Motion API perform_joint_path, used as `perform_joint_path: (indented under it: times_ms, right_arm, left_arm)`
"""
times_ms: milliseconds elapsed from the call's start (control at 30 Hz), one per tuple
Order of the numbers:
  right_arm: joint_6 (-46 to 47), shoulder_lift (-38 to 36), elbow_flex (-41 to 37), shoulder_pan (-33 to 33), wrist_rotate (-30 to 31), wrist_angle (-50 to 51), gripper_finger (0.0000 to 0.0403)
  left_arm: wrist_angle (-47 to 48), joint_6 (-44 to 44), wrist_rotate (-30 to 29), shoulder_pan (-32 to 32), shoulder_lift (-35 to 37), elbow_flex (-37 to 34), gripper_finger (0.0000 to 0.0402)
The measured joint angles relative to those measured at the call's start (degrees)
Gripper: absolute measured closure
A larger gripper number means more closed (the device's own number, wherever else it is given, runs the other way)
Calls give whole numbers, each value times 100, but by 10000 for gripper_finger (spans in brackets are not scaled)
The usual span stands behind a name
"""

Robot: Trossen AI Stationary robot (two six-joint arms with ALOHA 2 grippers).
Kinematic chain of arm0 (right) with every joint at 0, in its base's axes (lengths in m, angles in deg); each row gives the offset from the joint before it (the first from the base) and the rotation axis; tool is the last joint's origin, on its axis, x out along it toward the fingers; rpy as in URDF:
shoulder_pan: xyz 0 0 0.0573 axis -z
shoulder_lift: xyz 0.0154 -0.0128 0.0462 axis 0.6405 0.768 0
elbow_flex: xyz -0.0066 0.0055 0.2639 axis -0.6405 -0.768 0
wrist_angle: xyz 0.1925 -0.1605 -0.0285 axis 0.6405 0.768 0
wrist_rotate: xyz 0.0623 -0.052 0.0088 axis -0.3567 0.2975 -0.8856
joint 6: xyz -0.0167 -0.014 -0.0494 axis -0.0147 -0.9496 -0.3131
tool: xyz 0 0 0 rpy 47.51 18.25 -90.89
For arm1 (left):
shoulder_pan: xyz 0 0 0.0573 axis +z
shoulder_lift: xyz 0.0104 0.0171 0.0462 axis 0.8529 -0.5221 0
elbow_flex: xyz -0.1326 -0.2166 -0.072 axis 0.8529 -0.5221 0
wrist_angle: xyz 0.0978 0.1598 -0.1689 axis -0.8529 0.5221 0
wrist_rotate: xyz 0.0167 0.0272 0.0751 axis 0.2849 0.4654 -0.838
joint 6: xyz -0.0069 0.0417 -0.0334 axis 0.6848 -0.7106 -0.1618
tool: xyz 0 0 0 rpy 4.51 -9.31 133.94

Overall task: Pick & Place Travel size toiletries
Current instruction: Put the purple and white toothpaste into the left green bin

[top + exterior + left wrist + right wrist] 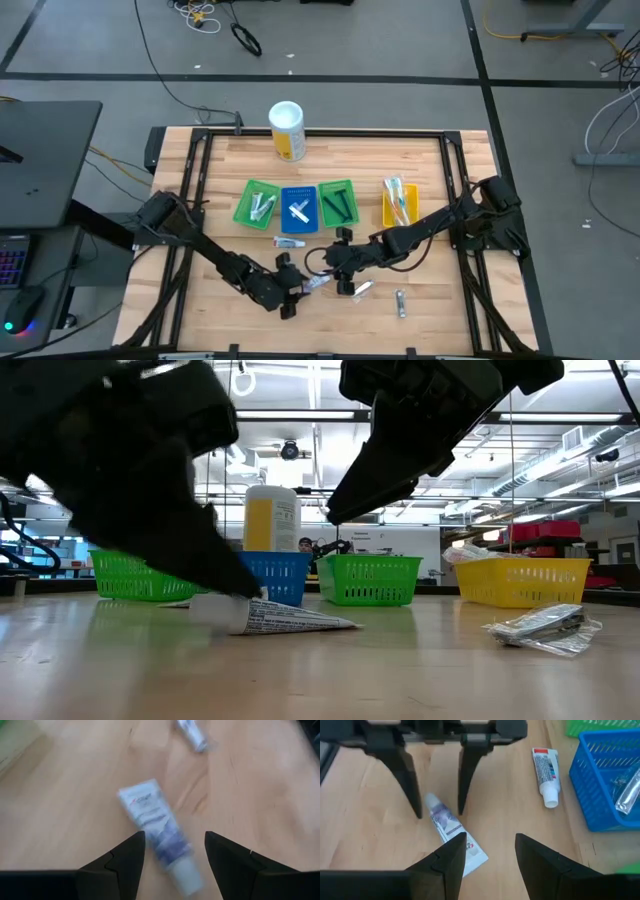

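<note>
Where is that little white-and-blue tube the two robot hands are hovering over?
In the high view the white-and-blue tube lies on the table's front middle, between the left hand and the right hand, just in front of the blue tray.

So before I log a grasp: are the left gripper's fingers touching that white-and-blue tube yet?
Cannot tell. In the right wrist view the left gripper stands open astride the white-and-blue tube cap end, but no view plainly shows contact or a gap.
</note>
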Motion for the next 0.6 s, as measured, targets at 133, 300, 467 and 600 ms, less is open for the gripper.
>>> perform_joint_path:
  times_ms: [133,300,467,600]
  right_arm:
    - [1,0,0,2,-1,-104,223]
    - [4,0,2,2,-4,-127,223]
    - [121,0,2,2,-48,-77,223]
    - [126,0,2,2,-54,-73,223]
  left_arm:
    - [2,-82,-87,-27,-239,147,187]
    - [72,-154,-103,-22,-478,332,187]
    - [124,-643,-130,-5,-555,356,187]
    - [77,-1105,-19,5,-556,353,187]
